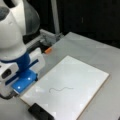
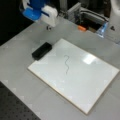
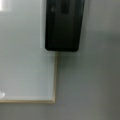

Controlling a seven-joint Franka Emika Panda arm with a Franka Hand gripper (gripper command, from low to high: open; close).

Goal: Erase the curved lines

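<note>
The curve lines (image 1: pixel 60 89) are one thin dark squiggle near the middle of the white board (image 1: pixel 82 75); in a front view the curve lines (image 2: pixel 66 64) run top to bottom on the white board (image 2: pixel 82 75). A black eraser block (image 2: pixel 41 50) lies across the board's short edge; it also shows at the bottom of a front view as the eraser (image 1: pixel 40 112) and at the top of the wrist view as the eraser (image 3: pixel 63 25). My gripper (image 2: pixel 48 27) hangs under the blue and white hand, above the table just beyond the eraser and apart from it. Nothing shows between its fingers.
The board lies on a grey table (image 2: pixel 20 75). A small orange object (image 2: pixel 81 28) sits past the board's far edge, near metal frame parts (image 2: pixel 75 11). The arm's large white body (image 1: pixel 11 32) fills a front view's left.
</note>
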